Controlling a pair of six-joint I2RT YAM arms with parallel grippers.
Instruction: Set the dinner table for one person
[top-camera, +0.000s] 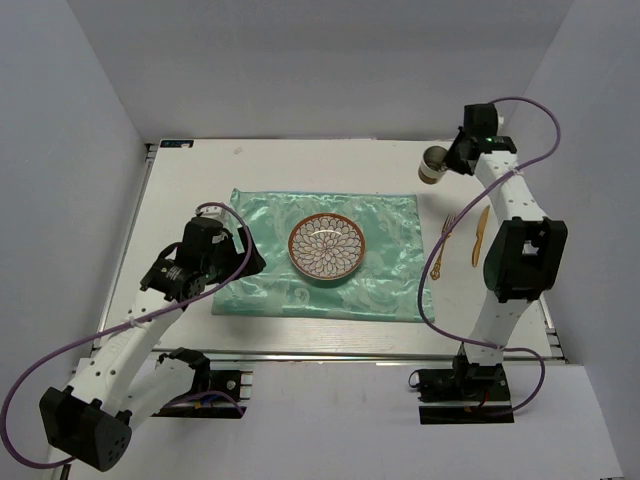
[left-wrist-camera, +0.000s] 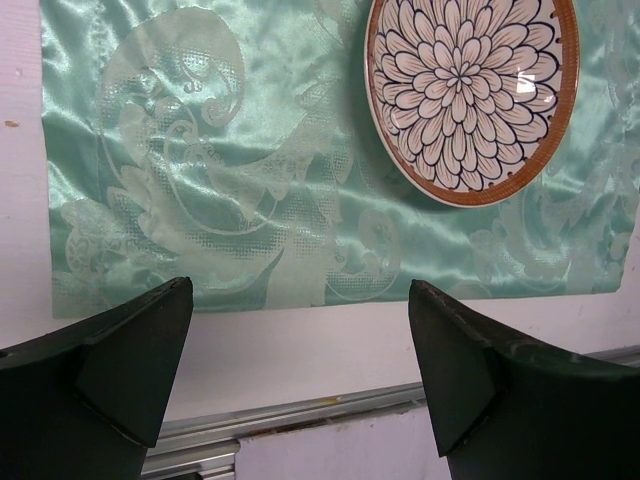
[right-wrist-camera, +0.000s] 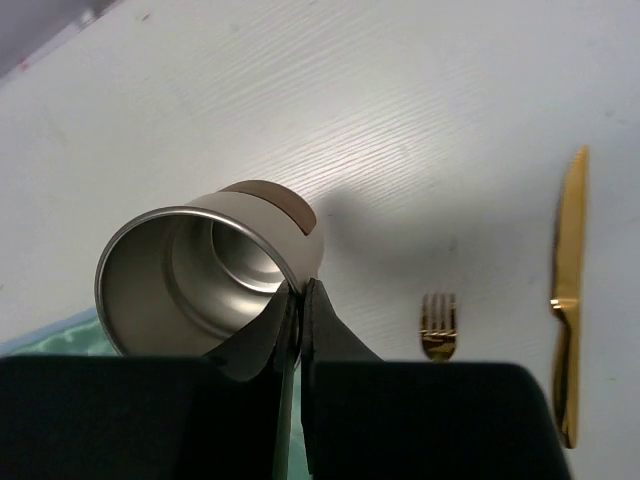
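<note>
- Right gripper (right-wrist-camera: 298, 300): fingers pinched tight on the rim of the metal cup (right-wrist-camera: 190, 280), one inside the wall and one outside. Cup tilted, mouth towards the wrist camera; no readable marking on it.
- Gold fork (right-wrist-camera: 438, 325), gold knife (right-wrist-camera: 567, 300): side by side, apart, on the table to the right of this gripper.
- Left gripper (left-wrist-camera: 300, 288): jaws spread wide, holding nothing.
- Mint-green cloth (left-wrist-camera: 200, 170): directly ahead of the left gripper.
- Flower-patterned plate (left-wrist-camera: 470, 95): on the cloth, ahead and right.
- Dinner table (top-camera: 200, 180): white, beneath both grippers.
- Blue corner label (top-camera: 175, 143): writing too small to read.
</note>
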